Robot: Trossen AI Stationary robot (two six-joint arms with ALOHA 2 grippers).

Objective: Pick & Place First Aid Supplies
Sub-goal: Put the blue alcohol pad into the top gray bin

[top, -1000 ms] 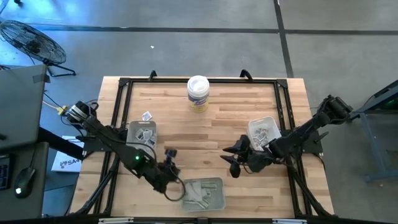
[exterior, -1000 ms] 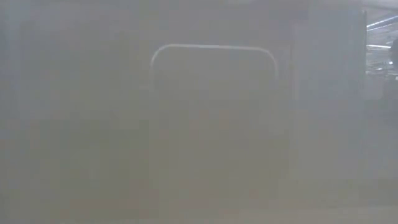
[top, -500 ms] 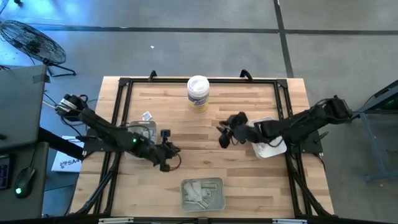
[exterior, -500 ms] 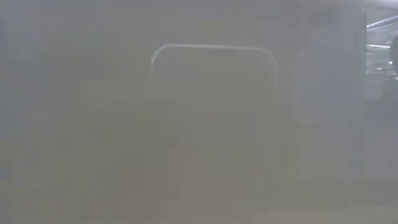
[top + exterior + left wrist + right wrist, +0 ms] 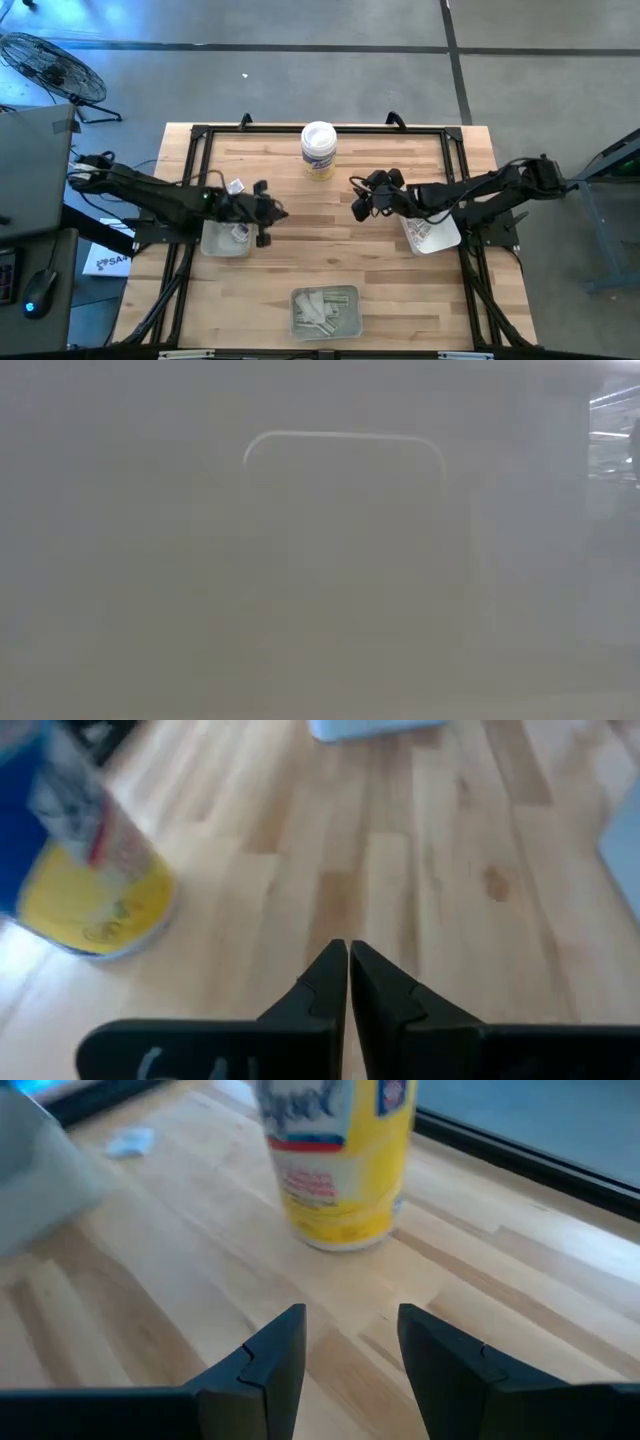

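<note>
Change since earlier: both arms have pulled back from the near tray toward the middle of the table; the left arm has moved away from the near edge and now reaches across the left tray, the right arm across the right tray.
Near tray: a translucent grey tray (image 5: pixel 325 311) sits at the near edge, centred, its long axis running across the table from left to right.
Supplies in near tray: pale strip packets (image 5: pixel 316 310) lie inside it in a loose heap, mostly lengthwise along the tray, a few slanted.
Left tray: a second grey tray (image 5: pixel 222 240) lies under the left arm; small white packets (image 5: pixel 240 231) show in it, their direction too small to tell.
Loose packet: one small white square (image 5: pixel 236 186) lies on the bare wood just beyond the left tray.
Left gripper: the left gripper (image 5: pixel 348 960) hangs over bare planks inboard of the left tray, its two fingers pressed together, nothing between them.
Right tray: a third tray (image 5: pixel 430 233) lies partly hidden under the right arm, white packets in it.
Right gripper: the right gripper (image 5: pixel 350 1342) is part open and empty, aimed at the tub.
Tub: a white tub (image 5: pixel 318 150) with yellow label stands upright at the far centre.
Low view: fogged; nothing can be told from it.
</note>
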